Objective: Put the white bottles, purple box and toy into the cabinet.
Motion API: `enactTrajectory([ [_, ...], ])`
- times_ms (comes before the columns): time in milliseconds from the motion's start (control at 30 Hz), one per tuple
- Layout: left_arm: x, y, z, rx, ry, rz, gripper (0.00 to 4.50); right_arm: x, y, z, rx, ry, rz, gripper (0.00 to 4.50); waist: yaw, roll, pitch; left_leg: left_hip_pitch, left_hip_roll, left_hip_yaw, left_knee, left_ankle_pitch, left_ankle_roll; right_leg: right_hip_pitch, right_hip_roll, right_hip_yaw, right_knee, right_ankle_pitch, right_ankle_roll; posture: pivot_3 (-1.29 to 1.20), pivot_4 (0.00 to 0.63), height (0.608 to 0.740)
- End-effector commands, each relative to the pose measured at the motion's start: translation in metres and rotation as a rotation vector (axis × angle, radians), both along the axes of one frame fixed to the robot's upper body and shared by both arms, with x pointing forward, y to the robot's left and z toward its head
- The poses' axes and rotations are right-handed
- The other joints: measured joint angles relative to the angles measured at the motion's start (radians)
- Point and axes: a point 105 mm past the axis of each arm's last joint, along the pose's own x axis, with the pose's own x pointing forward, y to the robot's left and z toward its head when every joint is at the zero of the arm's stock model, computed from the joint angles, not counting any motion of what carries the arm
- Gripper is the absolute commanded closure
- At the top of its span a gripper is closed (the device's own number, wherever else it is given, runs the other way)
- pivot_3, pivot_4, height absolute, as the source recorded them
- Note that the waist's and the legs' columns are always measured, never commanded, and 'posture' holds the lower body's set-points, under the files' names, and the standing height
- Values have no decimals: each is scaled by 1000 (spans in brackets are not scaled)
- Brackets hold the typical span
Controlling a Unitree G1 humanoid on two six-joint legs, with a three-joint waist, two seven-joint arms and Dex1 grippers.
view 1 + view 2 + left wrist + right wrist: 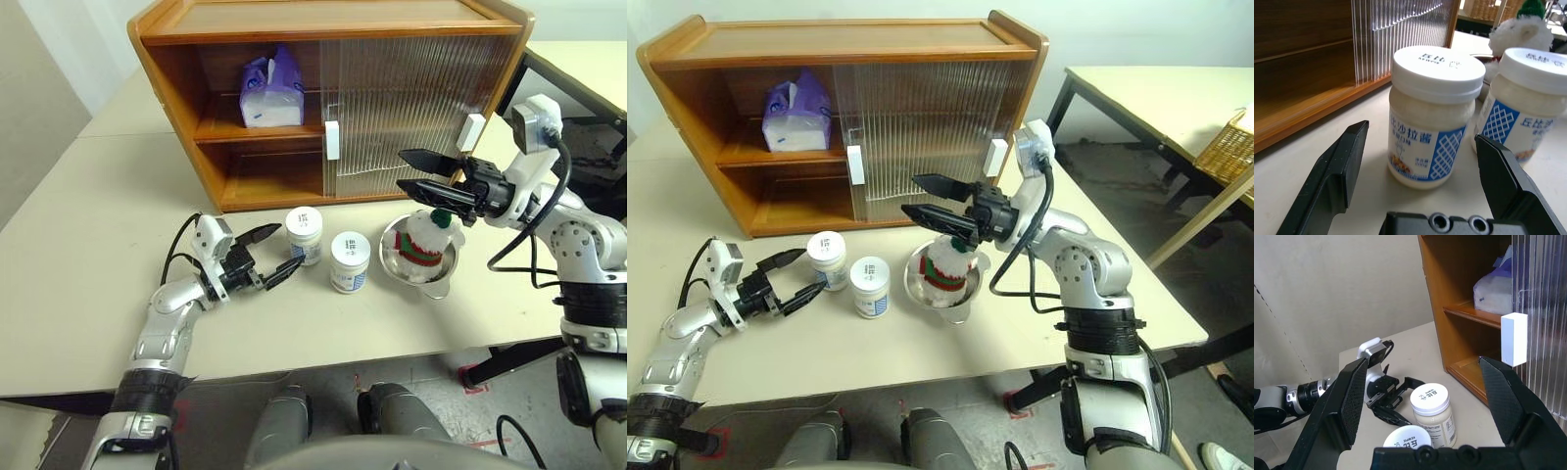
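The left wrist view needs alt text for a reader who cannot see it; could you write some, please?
The open left gripper frames a white bottle standing on the table. A second bottle stands beside it, the cabinet behind.

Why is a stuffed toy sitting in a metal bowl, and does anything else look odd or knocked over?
The toy in the steel bowl is the only oddity. Both white bottles stand upright with lids on, the purple box sits on the cabinet shelf, nothing spilled.
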Motion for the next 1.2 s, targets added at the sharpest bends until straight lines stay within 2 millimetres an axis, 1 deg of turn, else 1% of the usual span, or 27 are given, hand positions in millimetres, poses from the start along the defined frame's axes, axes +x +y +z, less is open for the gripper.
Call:
enactTrajectory([
  [33, 2, -6, -9, 15, 19, -6, 34, -2, -3, 2, 1, -9, -10, 0, -2, 0, 0, 0, 0, 0, 0, 0, 0, 0, 0, 0, 0, 0, 1, -79, 45, 740],
  [267, 5, -12, -19, 7, 40, -9, 34, -3, -4, 2, 1, -8, -17, 0, -6, 0, 0, 0, 0, 0, 0, 1, 1, 1, 0, 0, 0, 0, 2, -90, 48, 740],
  [567, 11, -13, -15, -14, 31, -2, 34, -3, -5, 2, -2, -9, -23, 0, -11, 0, 0, 0, -1, 0, 0, 1, 2, 1, 0, 0, 0, 0, 4, -90, 48, 740],
  [600, 11, -13, -15, -15, 31, -1, 430, -3, -5, 2, -2, -10, -24, 0, -11, 0, 0, 0, -1, 0, 0, 1, 2, 1, 0, 0, 0, 0, 4, -90, 48, 740],
  [633, 11, -12, -15, -16, 31, 0, 578, -3, -5, 2, -2, -10, -24, 0, -12, 0, 0, 0, -1, 0, 0, 1, 2, 1, 0, 0, 0, 0, 4, -92, 44, 740],
  [700, 11, -11, -14, -16, 28, 2, 1282, -3, -5, 2, -2, -10, -24, 0, -13, 0, 0, 0, -1, 0, 0, 1, 2, 1, 0, 0, 0, 0, 4, -92, 44, 740],
  [733, 10, -10, -13, -18, 25, 4, 1437, -3, -5, 2, -3, -10, -24, 0, -13, 0, 0, 0, -1, 0, 0, 1, 2, 1, 0, 0, 0, 0, 4, -89, 44, 740],
  [967, 12, -3, 0, -24, -8, 45, 1438, -1, -3, 2, 2, -11, -20, 0, -15, 0, 0, 0, -1, 0, 0, 1, 2, 1, 0, 0, 0, -1, 5, -76, 43, 740],
  [1067, 23, 1, 17, -55, -38, 104, 1438, 0, -2, 2, 6, -11, -15, 0, -14, 0, 0, 0, -2, 0, 0, 1, 2, 1, 0, 0, 0, -1, 5, -69, 42, 740],
  [1200, 36, 0, 36, -68, -77, 134, 1438, 0, 0, 1, 10, -12, -10, 0, -12, 0, 0, 0, -2, 0, 0, 2, 2, 2, 1, 0, 0, 0, 6, -70, 40, 740],
])
